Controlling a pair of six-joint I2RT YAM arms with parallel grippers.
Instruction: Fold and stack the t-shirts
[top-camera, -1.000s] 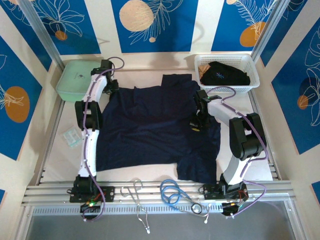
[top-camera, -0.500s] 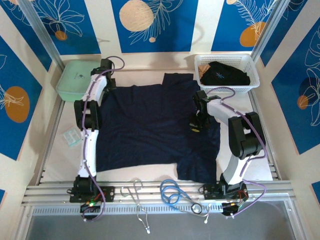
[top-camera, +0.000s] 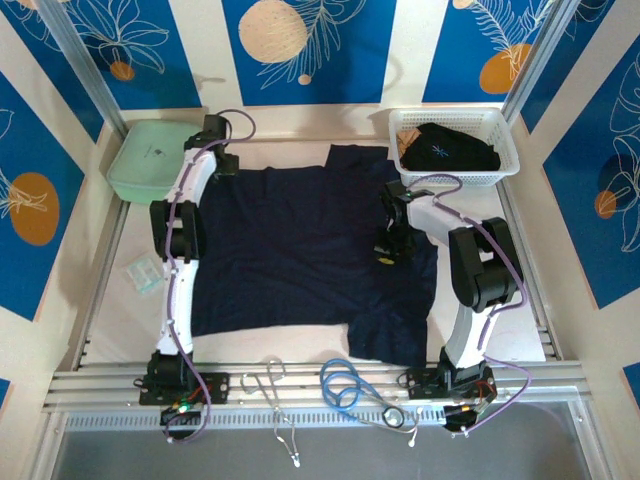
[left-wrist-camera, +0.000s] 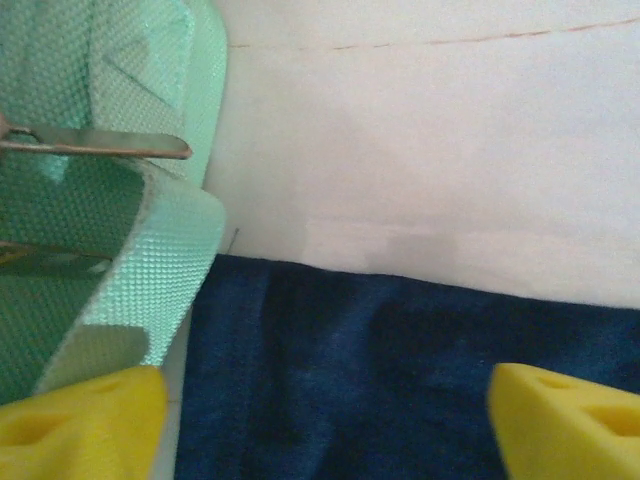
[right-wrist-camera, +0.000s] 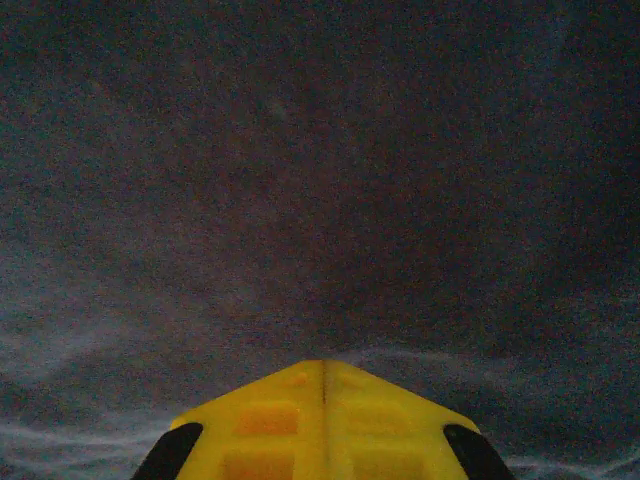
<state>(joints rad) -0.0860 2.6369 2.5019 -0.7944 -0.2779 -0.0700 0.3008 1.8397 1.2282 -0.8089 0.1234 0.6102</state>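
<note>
At the far left corner of the table (top-camera: 520, 345) sits a mint-green zip case (top-camera: 148, 160). Just beside it, the left gripper (left-wrist-camera: 320, 420) hovers over the far left edge of a plain navy t-shirt (top-camera: 300, 250). Its yellow fingertips (left-wrist-camera: 85, 420) are spread wide with nothing between them, and the shirt's hem lies below on pale tabletop.

The navy t-shirt lies spread flat across the middle of the table between the two arms, with one sleeve reaching toward the far right.

The right gripper (top-camera: 388, 250) is down on the shirt's right side. In the right wrist view its yellow fingertips (right-wrist-camera: 270, 420) are closed together against the dark fabric, and faint creases run toward them.

At the far right corner stands a white lattice basket (top-camera: 508, 140), which holds a crumpled dark t-shirt with a pale blue mark (top-camera: 450, 150).
</note>
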